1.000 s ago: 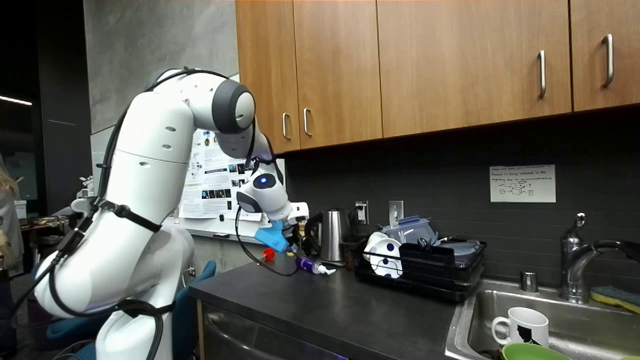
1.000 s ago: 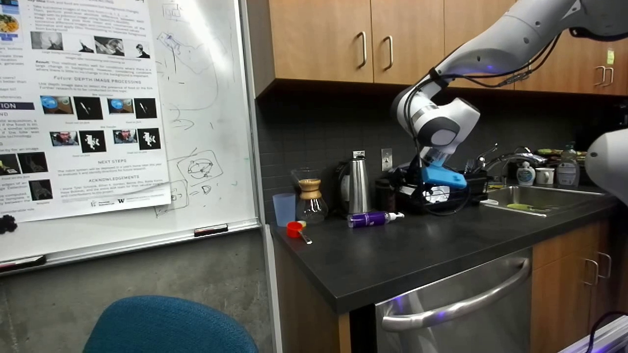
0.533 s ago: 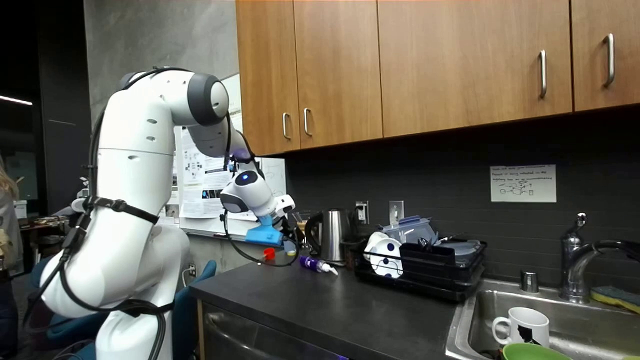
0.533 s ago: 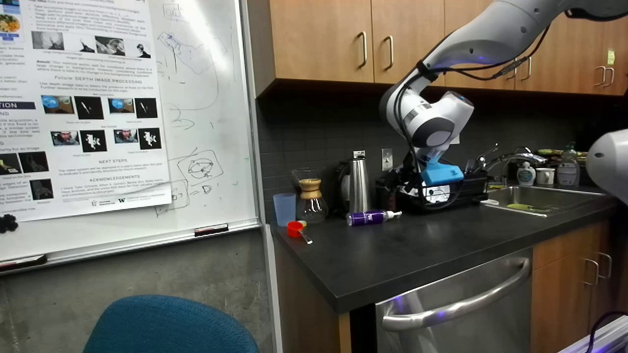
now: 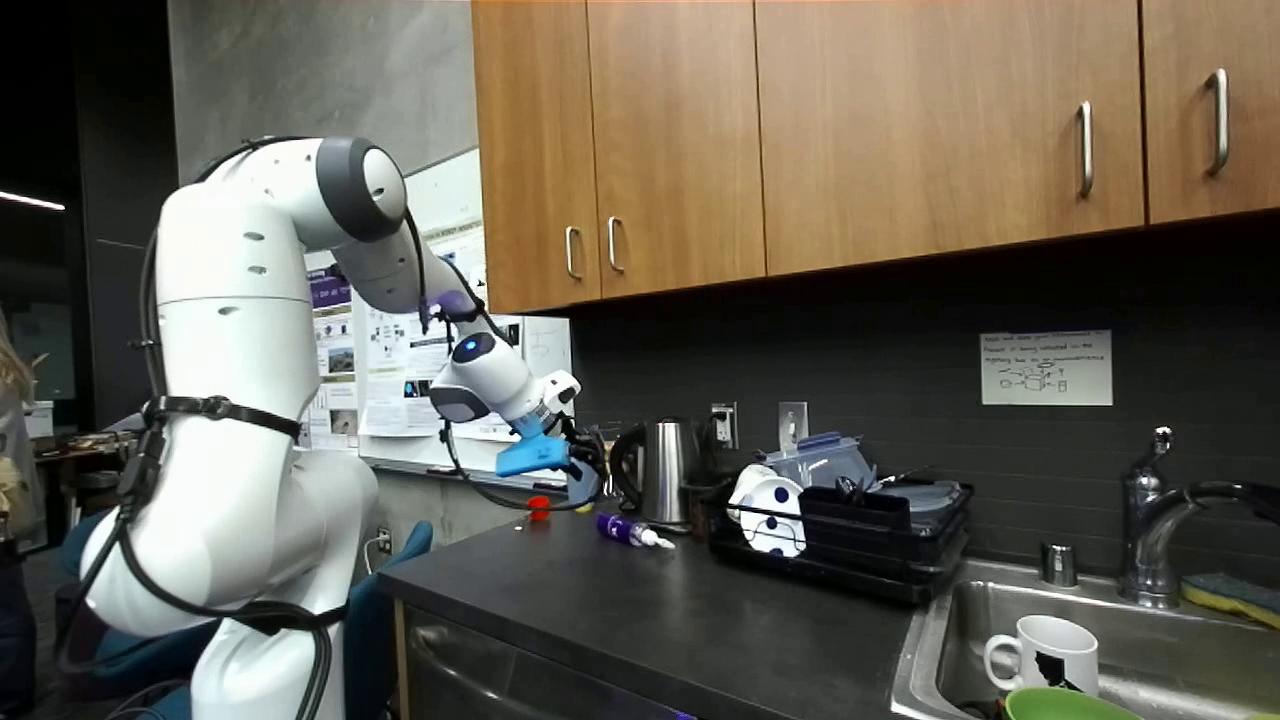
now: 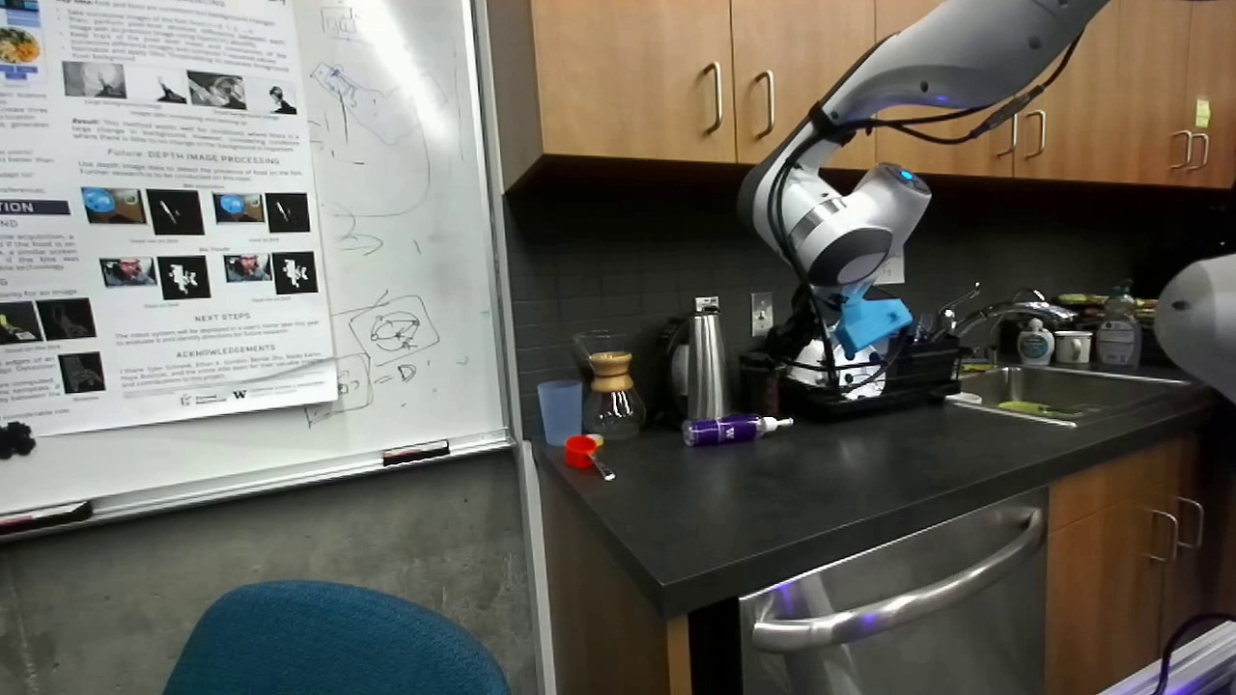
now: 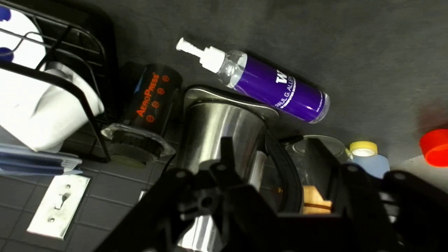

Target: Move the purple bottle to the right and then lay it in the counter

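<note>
On the counter [image 6: 772, 502], the bottle [image 7: 273, 85] lies before the kettle [image 6: 706, 365], between scoop [image 6: 579, 451] and rack [image 5: 880, 542].

In the wrist view, the gripper [image 7: 271, 147] is blurred and cut by the lower edge; it covers a part of the kettle [image 7: 224, 127]. The rack [image 7: 105, 38] is cut at the left edge, the scoop [image 7: 434, 141] at the right one. In an exterior view, the sink [image 5: 922, 650] and the bowl [image 5: 1065, 704] are cut off, and the note [image 5: 1045, 368] is written too small to be read with certainty.
</note>
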{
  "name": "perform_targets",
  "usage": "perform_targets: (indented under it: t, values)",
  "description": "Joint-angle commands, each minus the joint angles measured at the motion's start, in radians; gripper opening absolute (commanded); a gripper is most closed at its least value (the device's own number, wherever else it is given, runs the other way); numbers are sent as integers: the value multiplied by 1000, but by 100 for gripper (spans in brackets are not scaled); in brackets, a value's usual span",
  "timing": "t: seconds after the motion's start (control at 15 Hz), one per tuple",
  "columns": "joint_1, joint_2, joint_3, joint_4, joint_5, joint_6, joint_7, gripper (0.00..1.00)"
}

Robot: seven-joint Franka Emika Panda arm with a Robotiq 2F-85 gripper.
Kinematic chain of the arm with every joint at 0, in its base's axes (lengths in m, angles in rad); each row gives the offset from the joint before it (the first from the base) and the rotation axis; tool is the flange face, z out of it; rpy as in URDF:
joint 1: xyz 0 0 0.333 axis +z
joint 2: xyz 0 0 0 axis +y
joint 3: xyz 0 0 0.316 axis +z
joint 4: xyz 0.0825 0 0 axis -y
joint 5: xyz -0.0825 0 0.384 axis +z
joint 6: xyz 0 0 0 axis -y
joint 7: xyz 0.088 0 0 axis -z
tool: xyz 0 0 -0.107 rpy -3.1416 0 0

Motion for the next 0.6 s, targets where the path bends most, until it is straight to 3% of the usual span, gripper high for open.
perform_targets:
  t: [0.0,0.13,0.2,0.27,0.33,0.47,0.53]
  values:
    - [-56,69,53,6,11,-1,-41,25]
    - [-96,72,98,7,5,-3,-55,10]
    - [-115,77,121,9,5,-4,-60,53]
    - [-129,77,142,13,3,-5,-66,47]
    - [-141,68,160,17,1,-7,-75,47]
    - [-132,12,181,15,-7,-12,-132,56]
    - [-123,49,157,2,-8,-17,-71,39]
